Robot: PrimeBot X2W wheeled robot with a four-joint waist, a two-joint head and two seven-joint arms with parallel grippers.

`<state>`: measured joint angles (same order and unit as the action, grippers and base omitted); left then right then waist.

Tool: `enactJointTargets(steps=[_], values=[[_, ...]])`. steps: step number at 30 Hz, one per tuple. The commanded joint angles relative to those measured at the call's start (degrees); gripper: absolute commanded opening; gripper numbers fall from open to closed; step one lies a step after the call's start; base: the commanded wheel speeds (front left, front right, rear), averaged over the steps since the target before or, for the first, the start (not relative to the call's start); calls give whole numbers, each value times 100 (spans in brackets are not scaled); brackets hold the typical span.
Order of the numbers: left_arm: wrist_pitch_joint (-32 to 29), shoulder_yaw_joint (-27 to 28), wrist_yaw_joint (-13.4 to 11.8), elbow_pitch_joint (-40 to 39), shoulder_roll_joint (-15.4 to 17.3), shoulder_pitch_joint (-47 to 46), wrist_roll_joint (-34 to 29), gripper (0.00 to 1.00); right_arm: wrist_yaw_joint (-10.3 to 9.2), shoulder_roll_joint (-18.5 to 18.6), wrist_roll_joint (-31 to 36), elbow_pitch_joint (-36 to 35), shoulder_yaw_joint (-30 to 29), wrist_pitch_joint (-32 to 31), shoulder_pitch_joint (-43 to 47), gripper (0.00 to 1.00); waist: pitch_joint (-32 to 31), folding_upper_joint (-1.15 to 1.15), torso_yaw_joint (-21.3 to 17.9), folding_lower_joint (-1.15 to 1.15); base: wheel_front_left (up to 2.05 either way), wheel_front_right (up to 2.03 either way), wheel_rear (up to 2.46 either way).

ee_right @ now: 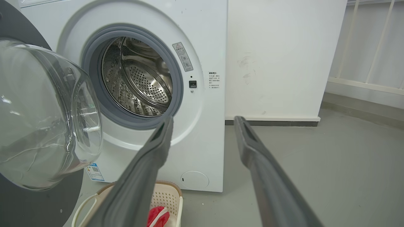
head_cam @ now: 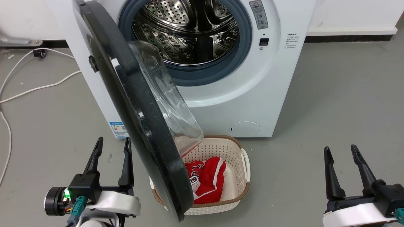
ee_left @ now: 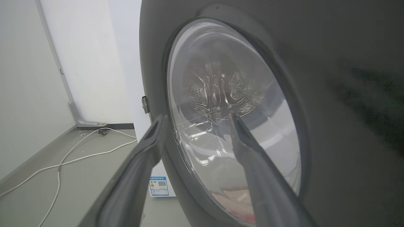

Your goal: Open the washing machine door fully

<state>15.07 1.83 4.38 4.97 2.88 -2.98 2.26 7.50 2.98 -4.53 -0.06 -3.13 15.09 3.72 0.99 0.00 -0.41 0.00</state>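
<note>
Left fingers point(head_cam: 94, 157): your left gripper point(head_cam: 114, 139) is spread wide with nothing between the tips. It sits just beside the outer face of the washing machine door point(head_cam: 135, 116); I can't tell if they touch.
Right fingers point(head_cam: 329, 176): your right gripper point(head_cam: 339, 147) is also spread wide and holds nothing. It's over bare floor point(head_cam: 331, 110), well apart from the door.
Door: swung out from the washing machine point(head_cam: 268, 94), hinged on your left, almost edge-on to the head view. The glass bowl point(head_cam: 167, 104) bulges toward the machine.
Basket point(head_cam: 243, 176): cream, perforated, on the floor just in front of the machine. The door's lower edge hangs over its left part, and a red garment point(head_cam: 208, 179) is inside.
Machine front: the steel drum point(head_cam: 189, 28) is exposed inside the grey rubber ring point(head_cam: 243, 53). There's a round flap point(head_cam: 244, 128) low down and a blue sticker point(head_cam: 118, 129) at the lower left.
Floor: smooth grey, with a white cable point(head_cam: 38, 88) trailing on your left.
Room: white wall point(head_cam: 347, 12) behind, with a dark skirting strip.
</note>
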Motion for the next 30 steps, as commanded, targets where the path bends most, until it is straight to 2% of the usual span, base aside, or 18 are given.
enactJointTargets(steps=[1,11,12,13,21,30], values=[[15,-3,22,-1,-1,-26,-27,100,-2,-19,-2,13,-5,6,-3,100,0,0,-3,0,0,0,0],[15,-48,57,32,-1,-49,-10,100,-2,-20,-53,85,5,6,-130,100,26,0,7,0,0,0,0],[15,-54,64,23,-1,-55,10,65,-3,-20,-53,85,12,6,-138,100,29,0,10,0,0,0,0],[15,-71,67,3,-1,-60,36,0,-2,-20,-49,84,17,6,-144,100,35,0,12,0,0,0,0],[15,7,39,-238,0,-117,160,0,-2,-21,-114,132,54,7,-218,100,79,0,23,0,0,0,0],[15,307,37,-1474,-1,-497,114,0,-3,-20,-122,216,41,7,-287,100,183,0,71,0,0,0,0]])
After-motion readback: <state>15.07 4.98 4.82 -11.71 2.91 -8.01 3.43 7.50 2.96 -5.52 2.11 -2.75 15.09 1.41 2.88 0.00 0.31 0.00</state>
